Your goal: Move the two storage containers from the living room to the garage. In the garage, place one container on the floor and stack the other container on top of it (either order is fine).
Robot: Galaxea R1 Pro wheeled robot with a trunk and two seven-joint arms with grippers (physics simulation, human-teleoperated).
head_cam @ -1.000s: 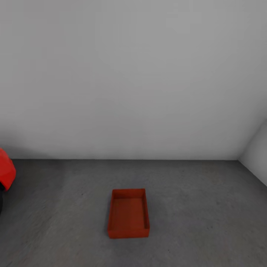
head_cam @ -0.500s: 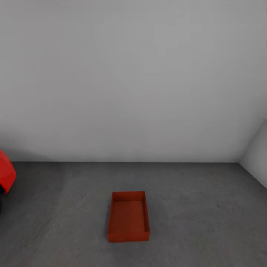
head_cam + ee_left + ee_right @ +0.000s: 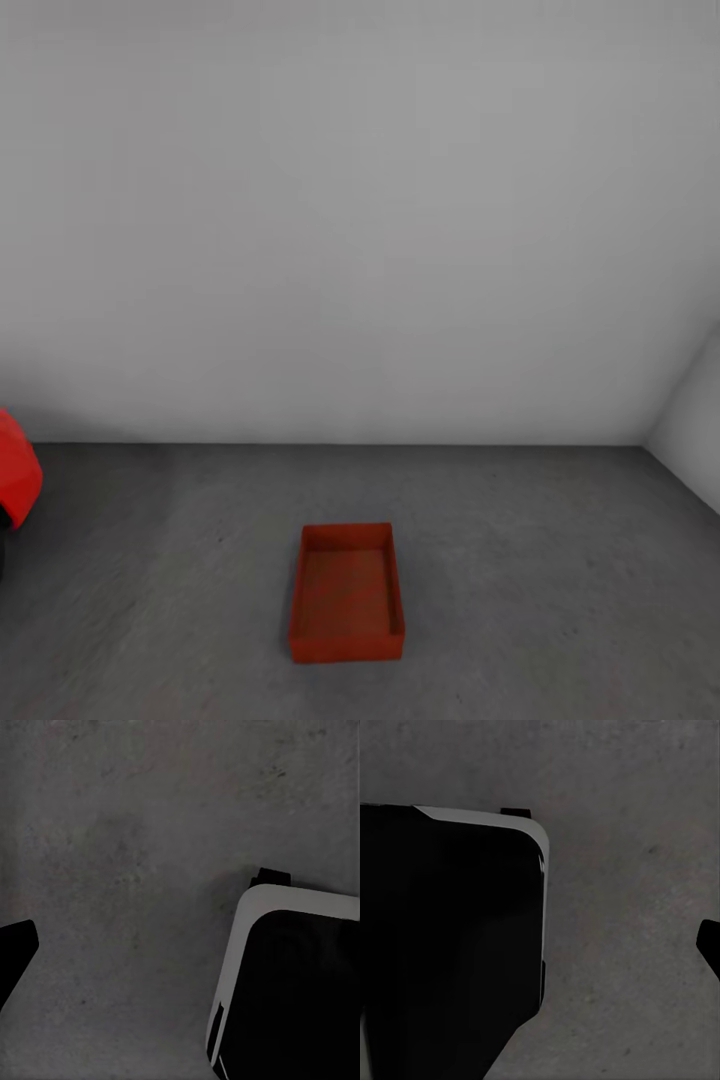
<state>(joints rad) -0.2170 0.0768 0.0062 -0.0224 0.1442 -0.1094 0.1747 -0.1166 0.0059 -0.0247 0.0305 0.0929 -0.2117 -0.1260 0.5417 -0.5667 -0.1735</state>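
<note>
One orange-red storage container (image 3: 346, 592) rests open and empty on the garage's dark grey floor (image 3: 560, 570), straight ahead of me and a short way off the back wall. Its long side runs away from me. Nothing is stacked in it or on it. Both wrist views look down at bare concrete. A black fingertip (image 3: 13, 945) of my left gripper shows at the picture's edge, and a black fingertip (image 3: 709, 943) of my right gripper likewise. Nothing lies between the fingers of either gripper.
A red car (image 3: 14, 482) juts in at the far left of the head view. A plain pale grey wall (image 3: 360, 220) closes the back and meets a side wall (image 3: 695, 440) at the right corner. My own black-and-white base (image 3: 292, 982) (image 3: 450, 937) shows in both wrist views.
The whole head picture has slid down a little, so the camera has moved. The container and the car keep their places on the floor.
</note>
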